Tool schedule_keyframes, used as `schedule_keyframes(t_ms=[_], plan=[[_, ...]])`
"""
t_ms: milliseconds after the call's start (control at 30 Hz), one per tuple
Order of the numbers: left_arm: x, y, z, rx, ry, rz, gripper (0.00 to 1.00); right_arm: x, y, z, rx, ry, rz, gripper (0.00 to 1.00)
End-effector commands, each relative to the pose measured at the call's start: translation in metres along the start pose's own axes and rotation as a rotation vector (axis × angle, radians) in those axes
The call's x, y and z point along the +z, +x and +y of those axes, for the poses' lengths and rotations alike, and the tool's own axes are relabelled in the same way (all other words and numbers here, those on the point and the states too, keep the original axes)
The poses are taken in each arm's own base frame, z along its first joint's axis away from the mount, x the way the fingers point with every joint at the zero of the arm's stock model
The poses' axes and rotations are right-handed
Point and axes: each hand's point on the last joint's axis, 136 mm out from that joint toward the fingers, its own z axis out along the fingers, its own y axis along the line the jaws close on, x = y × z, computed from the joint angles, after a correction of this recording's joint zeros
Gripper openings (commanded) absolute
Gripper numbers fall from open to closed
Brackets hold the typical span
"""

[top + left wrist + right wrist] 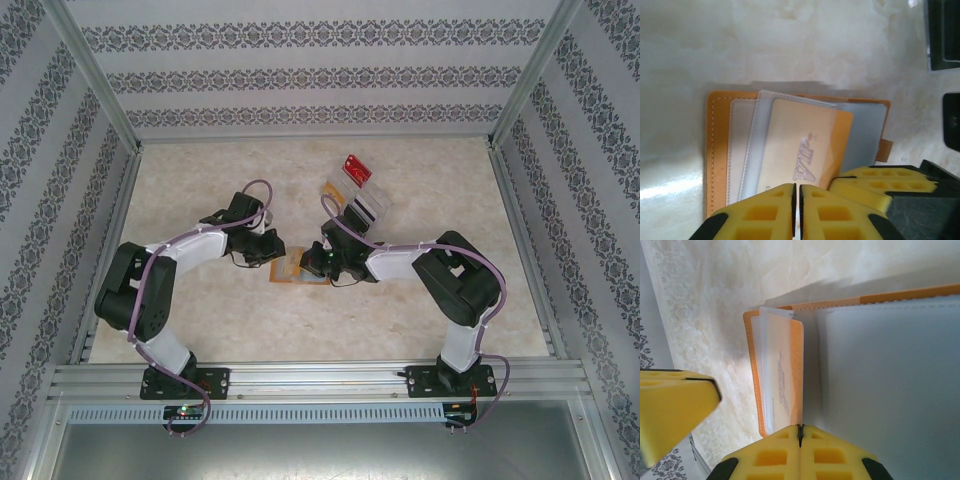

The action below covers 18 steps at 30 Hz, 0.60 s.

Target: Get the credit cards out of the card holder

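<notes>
At mid-desk [200, 190], the holder [717, 150] lay open between both tools, one card [795, 145] in its pocket.
The right tool [800, 440] was clenched, its tips at the edge of the VIP card's raised clear page, apparently pinching it. The left tool [796, 210] was closed almost shut in the air beside the holder, clear of the card. Dark cards [362, 207] lay in the tray [378, 190] beyond, so the step looked like drawing out this remaining card. The next move would call for a firm pinch on the card alone, not the page, then a straight pull out of the pocket while the right tool held the page.
</notes>
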Motion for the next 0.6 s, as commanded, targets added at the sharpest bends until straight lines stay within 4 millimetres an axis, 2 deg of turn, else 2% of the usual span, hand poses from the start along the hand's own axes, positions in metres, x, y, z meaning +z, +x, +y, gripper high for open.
schedule_keyframes(t_ms=[0,233,400,567], plan=[[0.012,0.004,0.0,0.007,0.0,0.04,0.11,0.002,-0.001,-0.007,0.002,0.003,0.0,0.0],[0.028,0.011,0.022,0.001,-0.068,0.083,0.06,0.001,0.0,0.004,-0.014,-0.057,0.005,0.01],[0.033,0.018,0.028,-0.011,-0.079,0.104,0.04,0.003,0.001,0.013,-0.016,-0.105,0.017,0.1],[0.034,0.021,0.031,-0.014,-0.086,0.111,0.04,0.006,0.001,0.012,-0.007,-0.107,0.025,0.13]])
